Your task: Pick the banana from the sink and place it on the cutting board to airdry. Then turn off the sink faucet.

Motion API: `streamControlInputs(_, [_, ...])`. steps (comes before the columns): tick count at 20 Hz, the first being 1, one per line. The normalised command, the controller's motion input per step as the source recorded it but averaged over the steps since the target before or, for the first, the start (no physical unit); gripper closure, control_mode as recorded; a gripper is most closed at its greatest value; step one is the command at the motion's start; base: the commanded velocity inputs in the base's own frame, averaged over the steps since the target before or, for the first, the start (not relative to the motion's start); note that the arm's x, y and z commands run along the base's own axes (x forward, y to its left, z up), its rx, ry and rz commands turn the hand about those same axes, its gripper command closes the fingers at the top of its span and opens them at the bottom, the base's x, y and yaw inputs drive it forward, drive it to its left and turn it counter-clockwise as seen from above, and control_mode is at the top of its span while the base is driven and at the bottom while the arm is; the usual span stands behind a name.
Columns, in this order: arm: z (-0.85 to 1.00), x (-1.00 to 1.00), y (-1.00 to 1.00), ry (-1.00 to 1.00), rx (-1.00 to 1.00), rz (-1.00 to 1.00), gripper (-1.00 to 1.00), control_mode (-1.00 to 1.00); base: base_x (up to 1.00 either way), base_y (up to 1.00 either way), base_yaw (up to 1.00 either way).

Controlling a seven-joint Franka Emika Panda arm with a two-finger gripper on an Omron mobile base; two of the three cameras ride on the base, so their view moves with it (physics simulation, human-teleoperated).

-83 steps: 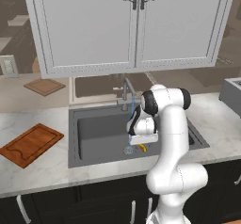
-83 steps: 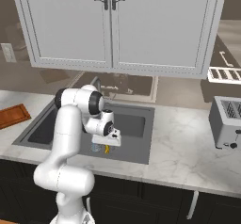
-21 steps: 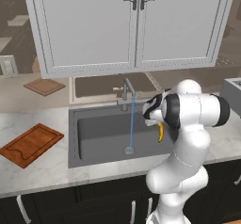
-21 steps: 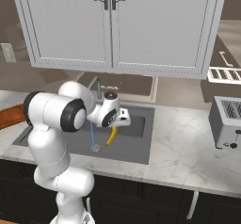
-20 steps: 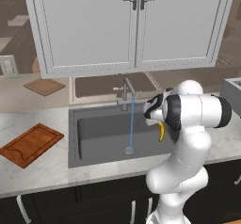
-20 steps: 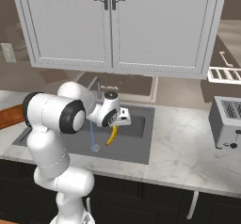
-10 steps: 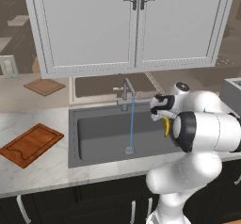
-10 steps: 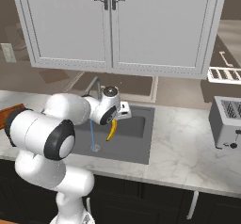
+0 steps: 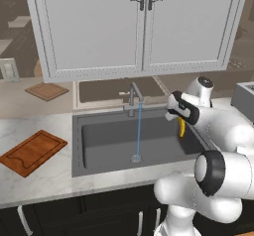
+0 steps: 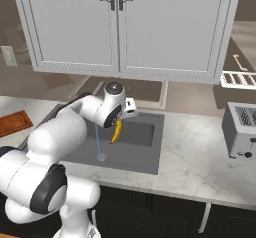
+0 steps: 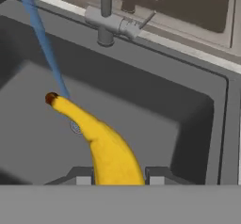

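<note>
- The gripper (image 11: 120, 177) was clamped on the banana (image 11: 101, 145), with one dark fingertip (image 11: 80, 176) on each side of the thick end.
- The banana, smooth, yellow and gently curved, ran lengthwise away from the hand, ending in a dark brown tip; in the base views it hung roughly upright below the gripper (image 9: 179, 118), above the right part of the basin and clear of its floor.
- Beyond the banana's tip fell a thin blue stream of water (image 11: 44, 44), straight down onto the round metal drain (image 9: 136, 157).
- Beneath the hand lay the sink (image 9: 104, 141), a rectangular, matte dark grey recess with flat walls.
- Past the stream, on the far rim, stood the sink faucet (image 11: 110, 18): slim grey metal, upright stem, small side lever.
- Around the basin spread a pale marbled counter (image 9: 49, 175).
- Far to the hand's left lay the cutting board (image 9: 32, 152), flat, reddish-brown wood with an edge groove.
</note>
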Motion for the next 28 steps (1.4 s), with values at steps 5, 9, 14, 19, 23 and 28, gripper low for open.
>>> streamControlInputs(5, [0.55, -0.55, 0.00, -0.09, 0.00, 0.05, 1.00, -1.00, 0.00, 0.00, 0.00])
streamControlInputs(9, [0.39, -0.65, 0.03, -0.12, 0.00, 0.04, 1.00, -1.00, 0.00, 0.00, 0.00])
streamControlInputs(14, [0.08, -0.57, 0.46, -0.17, -0.15, 0.01, 1.00, -1.00, 0.00, 0.00, 0.00])
streamControlInputs(19, [0.45, -0.45, 0.33, -0.16, -0.03, 0.00, 1.00, -1.00, 0.00, 0.00, 0.00])
streamControlInputs(23, [0.57, -0.31, 0.34, -0.01, 0.00, 0.03, 1.00, -1.00, 0.00, 0.00, 0.00])
streamControlInputs(28, [0.51, -0.38, 0.30, -0.02, 0.00, 0.05, 1.00, -1.00, 0.00, 0.00, 0.00])
